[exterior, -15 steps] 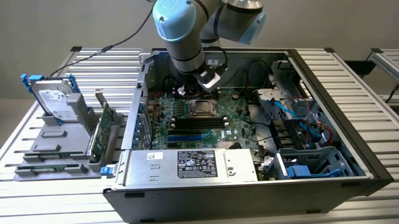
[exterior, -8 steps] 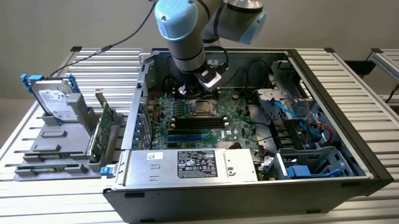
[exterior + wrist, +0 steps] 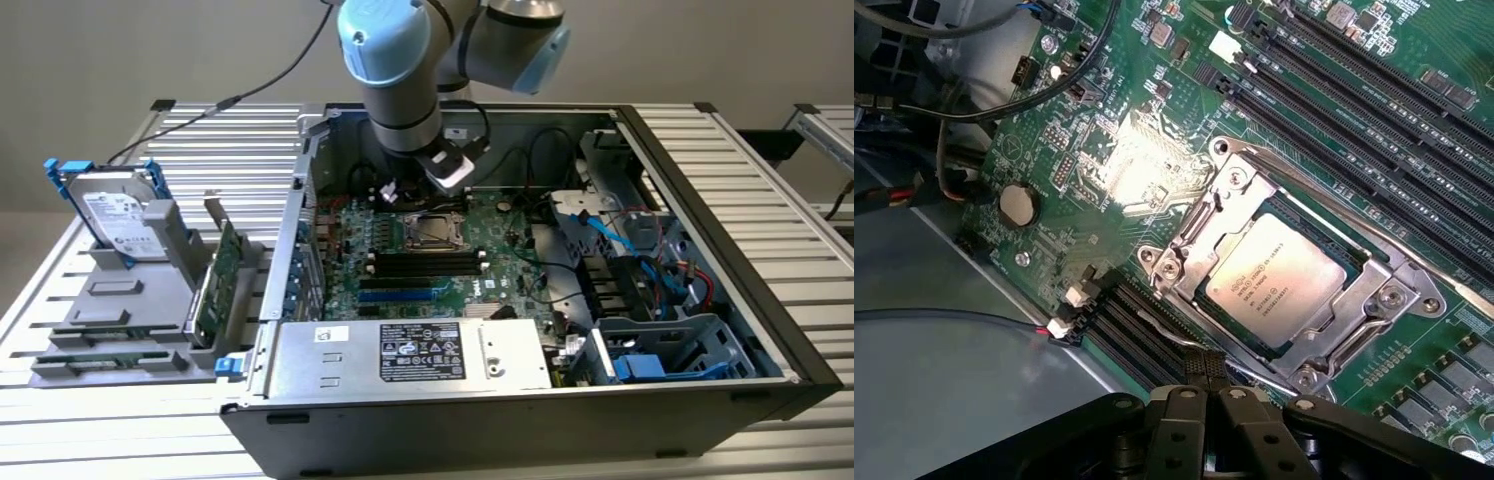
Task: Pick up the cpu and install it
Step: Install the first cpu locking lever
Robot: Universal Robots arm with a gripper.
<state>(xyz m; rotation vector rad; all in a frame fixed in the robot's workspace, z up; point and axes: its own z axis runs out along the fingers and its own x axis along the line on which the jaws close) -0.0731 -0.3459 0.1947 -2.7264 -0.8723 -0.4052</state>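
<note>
Your gripper (image 3: 1204, 398) is hanging fully closed and empty over the motherboard (image 3: 1044, 130).
You are seeing the cpu (image 3: 1279, 285) sitting in its socket (image 3: 1376, 300); the wrist view is showing its printing, too small to read.

**What I cannot make out**

My end effector (image 3: 1211, 398) runs past the wrist view's edge, so its base is lost and I see just the dark fingers pressed together. The cpu (image 3: 1279, 283) has its rim tucked under the socket frame (image 3: 1379, 300), and its print is too blurred to read. Glare washes out a patch of the motherboard (image 3: 1044, 150). In the exterior view my arm (image 3: 400, 70) is cut off above, and the power supply label (image 3: 420, 352) is too small to read.
</note>
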